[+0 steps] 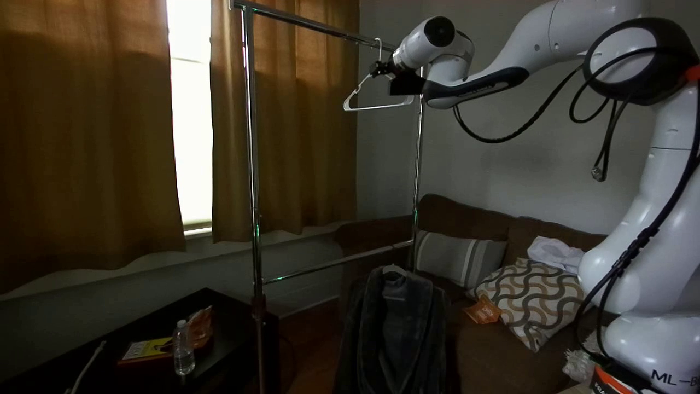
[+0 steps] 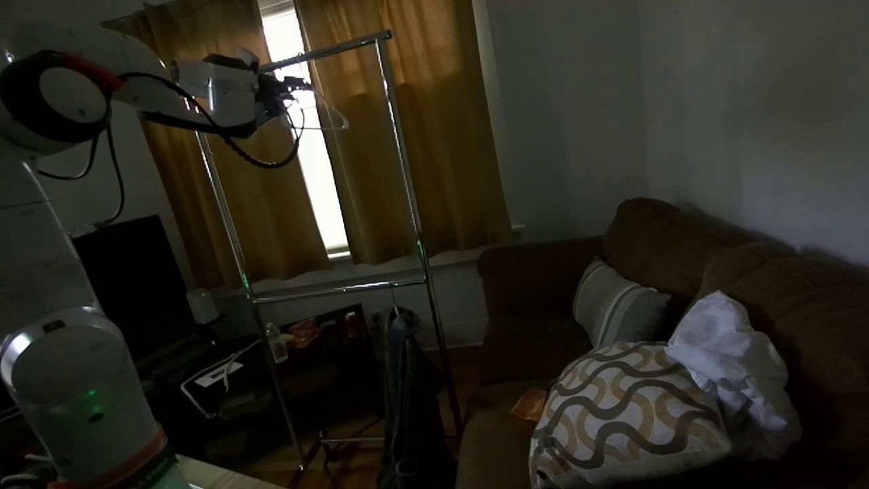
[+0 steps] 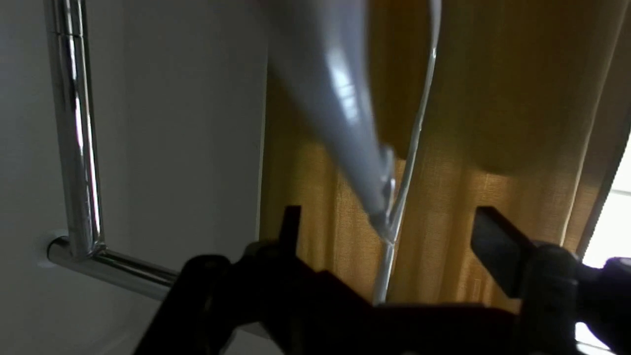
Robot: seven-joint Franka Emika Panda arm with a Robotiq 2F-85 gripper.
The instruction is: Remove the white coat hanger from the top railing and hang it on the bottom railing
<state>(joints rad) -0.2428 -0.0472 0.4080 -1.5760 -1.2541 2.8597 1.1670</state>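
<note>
Your white coat hanger [image 3: 345,98] looms nearest in the wrist view, hooked on the top railing [image 1: 317,25], in an exterior view up and right of the right corner of the dark table [image 1: 232,328]; your gripper [image 3: 388,229] stands wide, fingers [image 3: 498,249] flanking the hanger's neck.

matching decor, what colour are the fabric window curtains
Golden-brown fabric curtains, best in an exterior view.

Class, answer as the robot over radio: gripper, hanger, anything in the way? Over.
Gripper open, hanger not clamped. Hanger hooked on top rail. Jacket near bottom rail, might crowd it.
</note>
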